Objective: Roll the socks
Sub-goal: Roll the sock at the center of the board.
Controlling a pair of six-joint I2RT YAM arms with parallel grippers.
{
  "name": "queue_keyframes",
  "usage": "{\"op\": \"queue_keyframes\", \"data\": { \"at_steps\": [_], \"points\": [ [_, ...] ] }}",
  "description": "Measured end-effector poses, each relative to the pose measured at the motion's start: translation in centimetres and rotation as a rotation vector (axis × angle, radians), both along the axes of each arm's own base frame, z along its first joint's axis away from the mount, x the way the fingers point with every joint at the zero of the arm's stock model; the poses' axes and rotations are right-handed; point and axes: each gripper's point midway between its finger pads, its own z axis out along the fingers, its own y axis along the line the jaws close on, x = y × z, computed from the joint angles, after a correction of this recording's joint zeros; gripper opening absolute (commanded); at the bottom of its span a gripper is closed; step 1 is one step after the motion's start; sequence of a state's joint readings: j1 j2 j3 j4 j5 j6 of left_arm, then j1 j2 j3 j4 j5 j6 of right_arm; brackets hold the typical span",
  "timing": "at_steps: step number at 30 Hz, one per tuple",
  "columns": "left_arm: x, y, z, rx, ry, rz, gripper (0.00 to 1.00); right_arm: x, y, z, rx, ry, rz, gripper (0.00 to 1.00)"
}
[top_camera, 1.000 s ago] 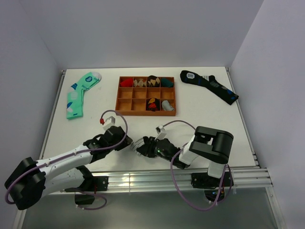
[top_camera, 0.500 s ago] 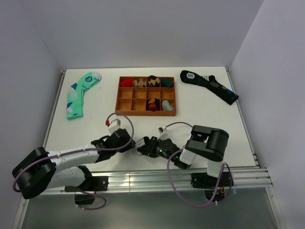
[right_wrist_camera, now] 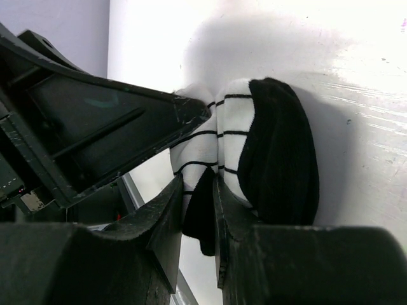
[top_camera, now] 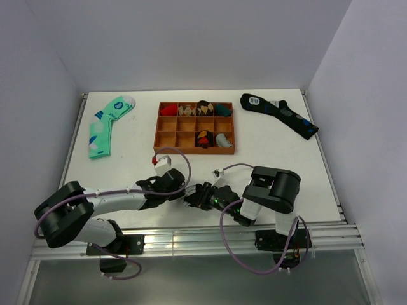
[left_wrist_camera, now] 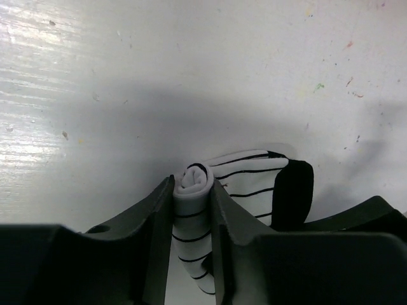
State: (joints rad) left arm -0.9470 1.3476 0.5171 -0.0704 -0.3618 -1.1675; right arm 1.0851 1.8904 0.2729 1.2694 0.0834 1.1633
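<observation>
Left wrist view: the left gripper (left_wrist_camera: 192, 188) is closed down narrow on the rolled end of the striped sock (left_wrist_camera: 249, 181). Both its fingers press against the white roll, and a black part of the sock lies just to the right on the table (left_wrist_camera: 191, 63).

In the right wrist view, the right gripper (right_wrist_camera: 198, 190) is drawn in almost as far and pinches a black fold of the same sock. The striped bundle and a ribbed black part bulge just beyond its fingertips, and the left arm's finger touches the bundle from the opposite side.

In the top external view, the two grippers meet at the middle of the table's near edge, with the sock almost wholly hidden between them. I cannot tell whether the bundle is one sock or a pair. The wooden tray (top_camera: 195, 127), the mint green sock (top_camera: 105, 124) and the long black sock (top_camera: 280, 114) lie well apart on the far side.

Assessment: the roll looks largely formed, and the step in hand appears to be tightening and closing it.

- One gripper should hold the core firmly while the other draws the loose black end snugly around it.
- Tension should be even, as slack would let the layers spring open.
- Neither grip should be released until the end is tucked.
- The fingers are crowded, so moves should be small to avoid a clash.
</observation>
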Motion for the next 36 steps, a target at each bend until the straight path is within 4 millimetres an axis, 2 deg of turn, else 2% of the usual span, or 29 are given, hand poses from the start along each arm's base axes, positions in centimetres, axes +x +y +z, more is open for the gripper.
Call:
{"op": "queue_keyframes", "data": {
  "at_steps": [3, 6, 7, 10, 17, 24, 30, 32, 33, 36],
  "points": [
    [0.1, -0.3, -0.1, 0.033, 0.008, -0.005, 0.21, 0.0, 0.0, 0.0, 0.004, 0.0, 0.001, 0.01],
    [0.2, -0.5, -0.2, 0.07, 0.013, -0.009, 0.11, 0.1, -0.1, 0.0, 0.007, -0.001, 0.001, 0.12],
    [0.3, -0.6, -0.2, 0.082, 0.014, -0.012, 0.09, 0.1, -0.1, 0.0, 0.007, -0.001, 0.0, 0.19],
    [0.3, -0.7, -0.2, 0.117, 0.016, -0.018, 0.06, 0.2, -0.2, 0.0, 0.006, -0.001, -0.004, 0.31],
    [0.2, -0.7, -0.2, 0.139, 0.02, -0.021, 0.02, 0.2, -0.5, 0.7, -0.012, 0.002, -0.006, 0.51],
    [0.0, -1.0, -0.2, 0.137, 0.026, -0.023, 0.0, 0.5, -2.1, 1.1, -0.086, 0.009, -0.037, 0.53],
    [-0.1, -1.3, -0.2, 0.12, 0.033, -0.018, 0.0, 0.7, -4.6, 1.2, -0.188, 0.026, -0.097, 0.53],
    [-0.1, -1.3, -0.1, 0.117, 0.034, -0.018, 0.0, 0.8, -5.4, 1.2, -0.221, 0.03, -0.117, 0.51],
    [-0.1, -1.3, -0.1, 0.116, 0.034, -0.018, 0.0, 0.7, -5.9, 1.1, -0.238, 0.033, -0.126, 0.46],
    [-0.1, -1.3, -0.2, 0.117, 0.034, -0.018, 0.0, 0.8, -7.2, 0.7, -0.289, 0.041, -0.157, 0.45]
  ]
}}
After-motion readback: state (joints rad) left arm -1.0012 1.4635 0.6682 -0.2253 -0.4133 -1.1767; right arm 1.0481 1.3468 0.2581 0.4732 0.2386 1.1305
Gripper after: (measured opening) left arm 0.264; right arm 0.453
